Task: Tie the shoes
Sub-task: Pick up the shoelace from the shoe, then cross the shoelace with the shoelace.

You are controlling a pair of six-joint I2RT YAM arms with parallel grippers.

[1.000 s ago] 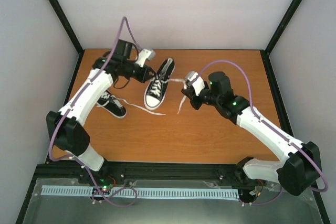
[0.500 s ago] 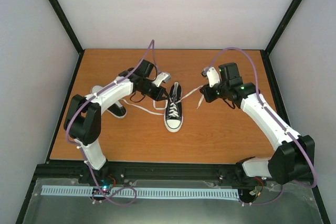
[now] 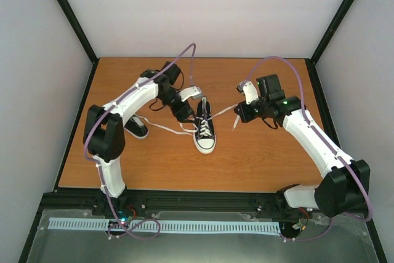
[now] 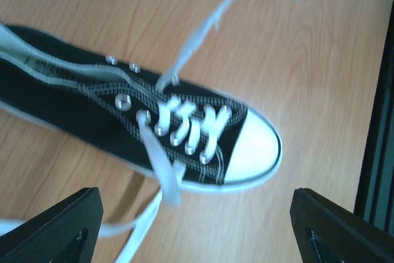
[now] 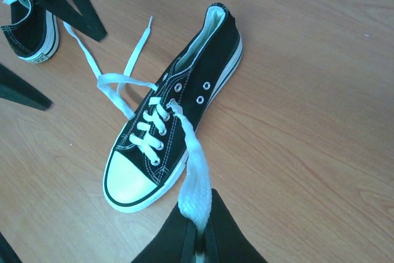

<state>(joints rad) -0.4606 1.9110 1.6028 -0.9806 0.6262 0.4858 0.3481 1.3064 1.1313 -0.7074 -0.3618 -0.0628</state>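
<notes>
**Op:** Where's the shoe?

**Eng:** Your shoe [image 3: 204, 130] stands on its sole mid-table [image 3: 258, 164], toe cap toward the near edge. It's laced up through the eyelets but untied, with both lace ends out.

**Op:** Left gripper?

**Eng:** Your left gripper [image 4: 196, 198] is released. The fingers [image 4: 61, 223] are spread wide with nothing between them. From the top view it hangs just left of the shoe's heel end. Its wrist view looks down on the lacing and toe cap.

**Op:** Right gripper?

**Eng:** Your right gripper [image 5: 198, 232] is clenched on one lace [image 5: 192, 173]. It sits right of the shoe, apart from it. The lace climbs from an eyelet partway up the shoe straight to the fingertips, clear of the table. In the top view a short tail hangs past the grip.

**Op:** The second lace?

**Eng:** Your loose lace [image 3: 165, 127] lies flat on the table. It runs left from the shoe toward the other shoe [image 3: 138, 130].

**Op:** And that one?

**Eng:** It's left of the first shoe, well apart and on its sole. Your left arm covers part of it from above. I can't tell if it's tied.
</notes>
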